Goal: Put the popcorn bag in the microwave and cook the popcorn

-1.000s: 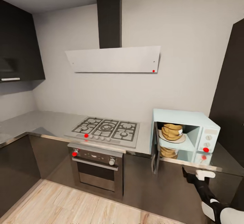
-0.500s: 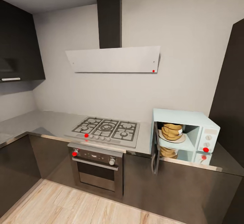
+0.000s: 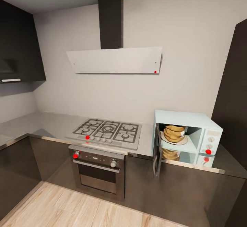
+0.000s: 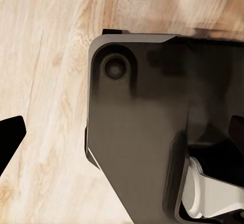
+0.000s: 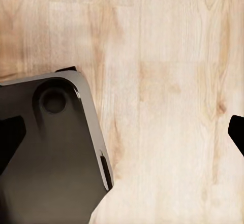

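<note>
Both my grippers hang over the floor, jaws wide, empty; popcorn bag point(image 3: 174, 133) sits in the microwave point(image 3: 187, 136) at four o'clock; door ajar, so heating may never start

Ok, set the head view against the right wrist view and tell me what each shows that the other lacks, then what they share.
Head view alone: the microwave, door open, the popcorn bag on its plate inside, the steel countertop, the gas hob, the oven and the range hood. Right wrist view alone: a corner of the robot's dark base and the dark fingertips at the picture's edges, set wide apart. Both share the light wood floor.
</note>
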You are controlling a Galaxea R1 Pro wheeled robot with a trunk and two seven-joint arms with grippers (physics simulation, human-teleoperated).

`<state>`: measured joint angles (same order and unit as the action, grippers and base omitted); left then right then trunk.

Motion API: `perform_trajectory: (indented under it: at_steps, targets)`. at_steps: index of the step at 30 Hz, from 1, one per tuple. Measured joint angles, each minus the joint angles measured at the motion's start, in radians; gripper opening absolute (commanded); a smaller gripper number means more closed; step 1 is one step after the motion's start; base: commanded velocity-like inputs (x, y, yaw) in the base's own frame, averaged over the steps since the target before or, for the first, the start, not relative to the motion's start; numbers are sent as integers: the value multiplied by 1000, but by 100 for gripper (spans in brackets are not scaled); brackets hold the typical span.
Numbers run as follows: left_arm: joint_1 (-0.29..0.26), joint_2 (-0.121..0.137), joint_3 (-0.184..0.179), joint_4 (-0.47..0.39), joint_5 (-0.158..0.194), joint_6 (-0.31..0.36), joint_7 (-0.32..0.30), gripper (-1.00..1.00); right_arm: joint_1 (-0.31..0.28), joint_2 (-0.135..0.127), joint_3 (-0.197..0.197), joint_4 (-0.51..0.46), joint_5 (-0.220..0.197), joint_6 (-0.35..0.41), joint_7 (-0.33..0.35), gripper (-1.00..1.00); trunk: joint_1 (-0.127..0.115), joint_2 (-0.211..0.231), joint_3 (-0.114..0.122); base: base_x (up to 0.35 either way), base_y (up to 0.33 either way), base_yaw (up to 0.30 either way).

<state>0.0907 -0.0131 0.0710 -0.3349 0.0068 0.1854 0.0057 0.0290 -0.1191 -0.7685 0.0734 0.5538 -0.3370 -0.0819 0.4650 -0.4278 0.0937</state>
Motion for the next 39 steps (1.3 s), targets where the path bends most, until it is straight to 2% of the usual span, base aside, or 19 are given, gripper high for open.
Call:
perform_trajectory:
  at_steps: [9, 15, 28, 33, 39]
  targets:
    - [0, 0, 0, 0, 0, 0, 0, 100, 1, 6, 3, -4, 3, -9, 4, 100, 0, 0, 0, 0, 0, -262]
    - [0, 1, 0, 0, 0, 0, 0, 100, 1, 6, 4, -5, 3, -49, 29, 100, 0, 0, 0, 0, 0, -296]
    - [0, 1, 0, 0, 0, 1, 0, 100, 1, 6, 6, -5, 3, -54, 32, 100, 0, 0, 0, 2, 1, -296]
    - [0, 2, 0, 0, 0, 0, 0, 100, 1, 7, 6, -5, 3, -53, 32, 100, 0, 0, 0, 157, 142, -274]
    - [0, 2, 0, 0, 0, 0, 0, 100, 0, 8, 16, -3, 3, -53, 32, 100, 0, 0, 0, 237, 215, -40]
